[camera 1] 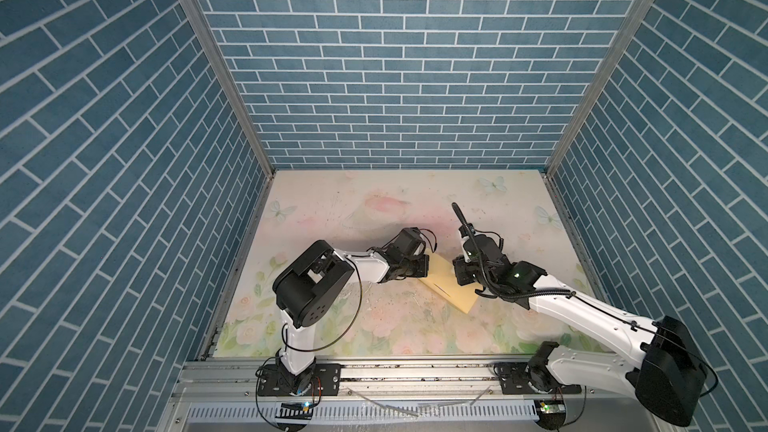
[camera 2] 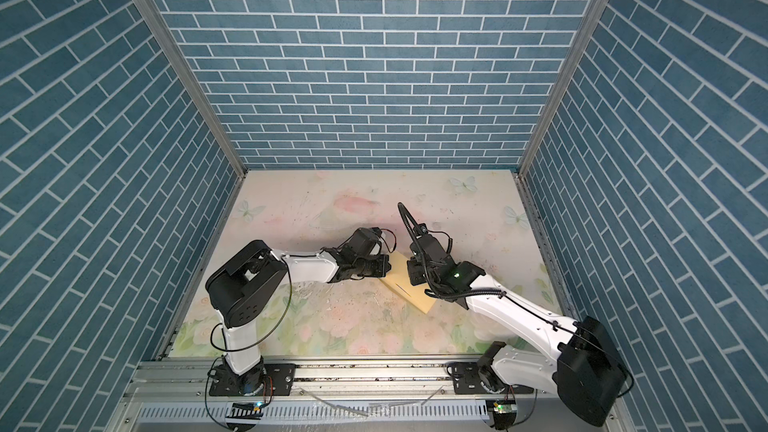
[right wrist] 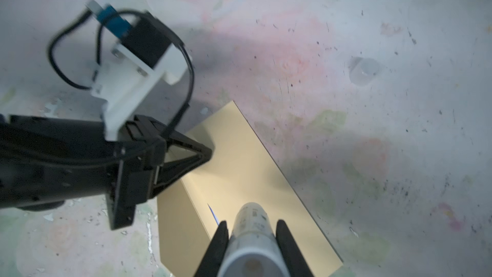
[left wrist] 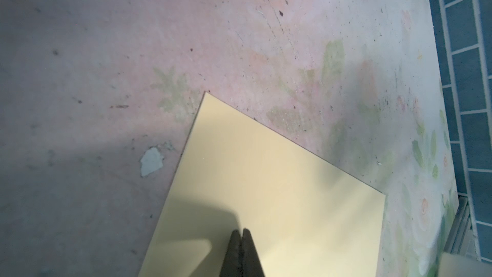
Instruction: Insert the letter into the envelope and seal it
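The yellow-tan envelope point(camera 1: 446, 284) point(camera 2: 409, 284) lies slantwise on the middle of the table between both arms. In the right wrist view its pointed flap point(right wrist: 181, 222) lies open flat beside its body point(right wrist: 239, 171). A thin blue sliver point(right wrist: 213, 213) shows near the fold; the rest of the letter is hidden. My left gripper point(left wrist: 241, 231) point(camera 1: 424, 268) is shut and empty, its tips on the envelope's end. My right gripper point(right wrist: 252, 221) point(camera 1: 461, 278) is shut on a white glue stick point(right wrist: 250, 235), held well above the envelope.
The floral table mat point(camera 1: 374, 326) is scuffed and speckled. A small clear cap-like thing point(right wrist: 363, 71) lies on it beyond the envelope. Blue brick walls point(camera 1: 124, 201) close in three sides, and a metal rail point(camera 1: 415, 371) runs along the front.
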